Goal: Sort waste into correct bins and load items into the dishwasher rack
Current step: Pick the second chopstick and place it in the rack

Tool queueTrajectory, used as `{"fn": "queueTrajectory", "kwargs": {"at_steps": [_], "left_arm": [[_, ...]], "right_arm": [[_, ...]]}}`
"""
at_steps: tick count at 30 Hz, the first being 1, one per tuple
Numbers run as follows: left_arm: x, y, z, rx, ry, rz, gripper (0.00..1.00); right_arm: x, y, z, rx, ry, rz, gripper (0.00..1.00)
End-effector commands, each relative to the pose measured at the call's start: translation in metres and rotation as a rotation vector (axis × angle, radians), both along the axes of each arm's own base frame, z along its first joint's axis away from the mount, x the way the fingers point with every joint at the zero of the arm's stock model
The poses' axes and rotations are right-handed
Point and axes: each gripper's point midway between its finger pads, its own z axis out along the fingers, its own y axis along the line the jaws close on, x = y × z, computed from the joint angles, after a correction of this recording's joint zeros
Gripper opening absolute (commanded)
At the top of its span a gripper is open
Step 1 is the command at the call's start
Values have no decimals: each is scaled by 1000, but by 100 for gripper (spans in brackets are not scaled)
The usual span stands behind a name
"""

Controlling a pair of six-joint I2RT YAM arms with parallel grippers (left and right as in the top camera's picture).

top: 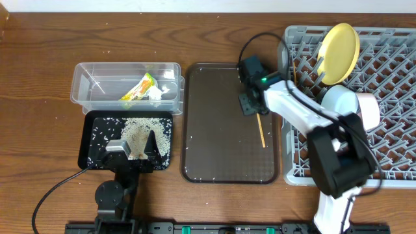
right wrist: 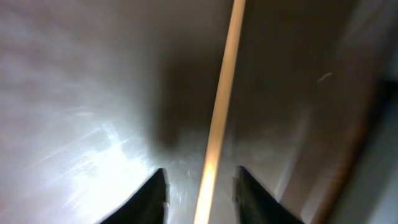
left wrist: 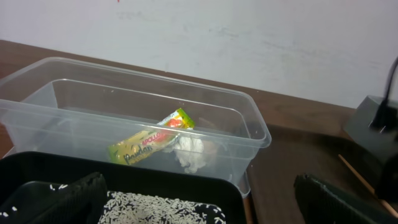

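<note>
My right gripper point(top: 251, 104) is low over the dark brown serving tray point(top: 214, 130). Its open fingers point(right wrist: 201, 171) straddle one end of a wooden chopstick point(right wrist: 224, 87) with a gap on each side. The chopstick point(top: 260, 132) lies flat on the tray. My left gripper point(top: 133, 148) is open and empty over the black tray point(top: 91, 140), which holds rice scraps point(top: 148, 132). The clear tub point(top: 84, 84) holds the snack wrapper point(left wrist: 149, 142) and the white paper scrap point(left wrist: 189, 152). The grey dishwasher rack point(top: 390, 71) holds the yellow plate point(top: 340, 44), the light blue bowl point(top: 338, 99) and a white vessel point(top: 369, 107).
The brown tray sits between the two bins and the rack. A few rice grains are scattered on it near its front edge point(top: 214, 174). My right arm point(top: 305, 120) reaches across the rack's left edge. A black cable point(top: 52, 188) runs along the front left.
</note>
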Motion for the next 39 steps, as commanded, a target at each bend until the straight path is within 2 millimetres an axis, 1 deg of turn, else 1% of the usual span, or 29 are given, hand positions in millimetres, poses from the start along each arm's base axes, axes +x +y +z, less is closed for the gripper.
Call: {"fn": "queueTrajectory", "kwargs": {"at_steps": [1,3,4,6,8,10,11,13,15,17,18,20,22,25,26,27,28,29,30,31,33,34,36,38,39], "left_arm": [[-1,-1,-16,9,49,-9,98],[-1,-1,-16,9,49,-9,98],[-1,-1,-16,9,49,-8,98],[-1,-1,-16,9,49,-9,98],[-1,-1,-16,9,49,-9,98],[-1,-1,-16,9,49,-9,98],[-1,-1,-16,9,49,-8,98],[-1,-1,-16,9,49,-8,99],[-1,-1,-16,9,49,-9,98],[-1,-1,-16,9,49,-8,98],[-1,-1,-16,9,49,-9,98],[-1,-1,-16,9,49,-8,98],[-1,-1,-16,9,49,-8,98],[-1,-1,-16,9,49,-9,98],[-1,-1,-16,9,49,-9,99],[-1,-1,-16,9,49,-9,98],[-1,-1,-16,9,49,-8,99],[-1,-1,-16,9,49,-8,98],[-1,-1,-16,9,49,-8,98],[-1,-1,-16,9,49,-9,98],[-1,-1,-16,9,49,-8,98],[-1,-1,-16,9,49,-8,98],[-1,-1,-16,9,49,-8,99],[-1,-1,-16,9,49,-8,99],[-1,-1,-16,9,49,-9,99]], "right_arm": [[-5,-4,-16,-7,42,-48,19],[-10,-2,-18,9,67,-48,1],[-11,-3,-17,13,69,-59,1],[-10,-3,-5,22,54,-69,1],[-5,-3,17,54,8,-73,1],[4,-7,48,89,-66,-81,1],[9,-10,67,108,-113,-82,1],[18,-25,102,140,-200,-104,1],[24,-43,126,158,-261,-142,1],[28,-64,142,155,-298,-169,1],[29,-77,145,147,-303,-184,1],[28,-99,144,123,-290,-211,1],[27,-118,135,104,-262,-246,1],[25,-135,116,85,-202,-280,1],[23,-135,112,90,-185,-282,1],[21,-133,110,109,-166,-277,8],[18,-127,108,134,-151,-266,20],[16,-120,111,168,-145,-248,27],[14,-110,116,211,-144,-229,33],[12,-98,126,268,-153,-200,36],[8,-82,148,328,-190,-156,39],[4,-75,164,344,-224,-133,40],[-8,-62,194,357,-294,-63,42],[-25,-45,229,370,-376,37,45],[-34,-38,242,375,-409,81,48]]}}
